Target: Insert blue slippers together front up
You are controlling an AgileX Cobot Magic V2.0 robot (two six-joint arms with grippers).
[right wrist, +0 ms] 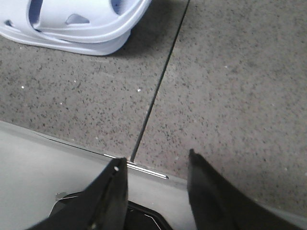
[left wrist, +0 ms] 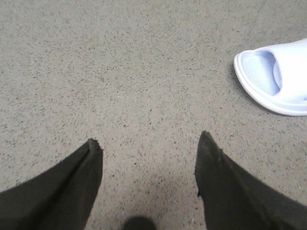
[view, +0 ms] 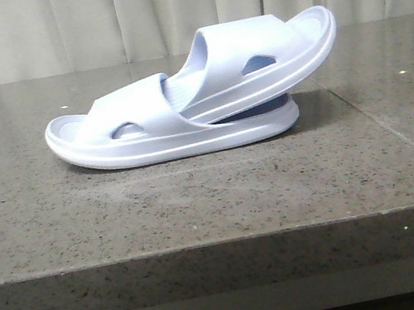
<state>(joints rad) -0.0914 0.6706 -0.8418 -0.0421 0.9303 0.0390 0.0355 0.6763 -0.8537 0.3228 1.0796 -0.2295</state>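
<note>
The two pale blue slippers lie nested on the speckled stone table. The lower slipper [view: 148, 133] lies flat. The upper slipper [view: 262, 54] has one end pushed under the lower one's strap and its other end tilted up to the right. Neither gripper shows in the front view. My left gripper [left wrist: 148, 146] is open and empty over bare table, with one end of a slipper [left wrist: 276, 79] off to its side. My right gripper [right wrist: 153, 163] is open and empty over the table's front edge, with the slippers [right wrist: 81, 26] well beyond it.
A dark seam [view: 394, 131] runs through the stone table to the right of the slippers; it also shows in the right wrist view [right wrist: 160, 79]. The table's front edge [view: 222, 244] is near. Pale curtains [view: 90, 23] hang behind.
</note>
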